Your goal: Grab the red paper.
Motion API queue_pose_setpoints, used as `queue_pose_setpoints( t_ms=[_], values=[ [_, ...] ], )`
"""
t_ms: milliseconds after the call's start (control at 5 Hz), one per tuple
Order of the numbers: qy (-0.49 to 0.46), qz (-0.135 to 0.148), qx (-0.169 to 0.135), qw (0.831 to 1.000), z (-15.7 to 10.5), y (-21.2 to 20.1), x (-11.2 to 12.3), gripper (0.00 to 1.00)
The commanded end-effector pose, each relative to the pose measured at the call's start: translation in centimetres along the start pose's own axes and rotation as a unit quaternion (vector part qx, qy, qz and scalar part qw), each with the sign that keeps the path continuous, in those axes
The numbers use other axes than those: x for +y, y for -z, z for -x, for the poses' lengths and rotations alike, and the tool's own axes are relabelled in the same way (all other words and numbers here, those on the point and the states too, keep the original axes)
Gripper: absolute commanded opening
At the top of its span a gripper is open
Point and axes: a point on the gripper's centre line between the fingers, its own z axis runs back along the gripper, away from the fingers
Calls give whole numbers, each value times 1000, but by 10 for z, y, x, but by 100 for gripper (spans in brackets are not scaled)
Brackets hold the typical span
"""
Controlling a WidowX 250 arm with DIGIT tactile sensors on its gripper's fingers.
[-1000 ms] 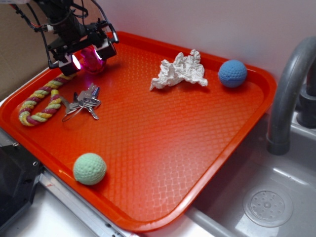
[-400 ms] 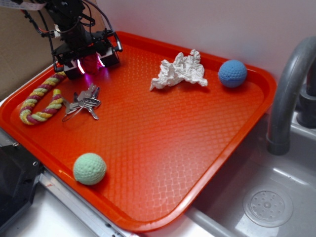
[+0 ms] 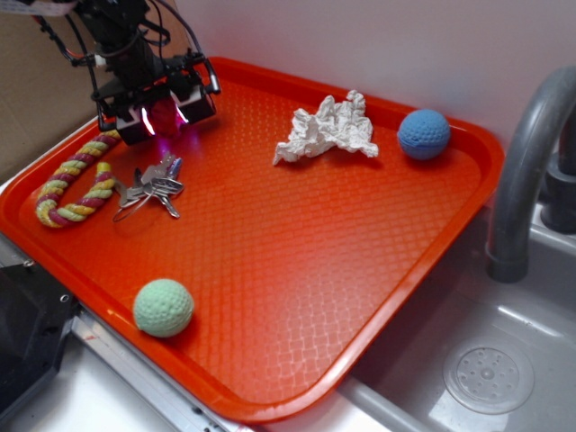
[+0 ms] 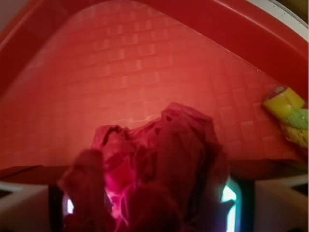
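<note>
The creased, crumpled red paper sits between the end effector's fingers at the far left corner of the waffle-textured orange tray, clamped there as far as the wrist view shows. Also in the tray: a crinkled white paper wad, a dimpled blue ball, a green ball, braided rope and metal keys. Since a second ago the end effector has dropped lower over the paper.
</note>
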Motion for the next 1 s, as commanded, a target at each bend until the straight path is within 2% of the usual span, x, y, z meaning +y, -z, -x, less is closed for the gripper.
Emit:
queue_pose_setpoints(
  t_ms=[0,200,400,600,800],
  values=[
    [137,25,106,985,-7,-102,-21,0],
    [258,-8,154,954,20,-142,-30,0],
    [377,22,132,917,40,-171,-31,0],
    [442,58,112,888,54,-193,-30,0],
    [405,64,139,901,51,-191,-27,0]
  ],
)
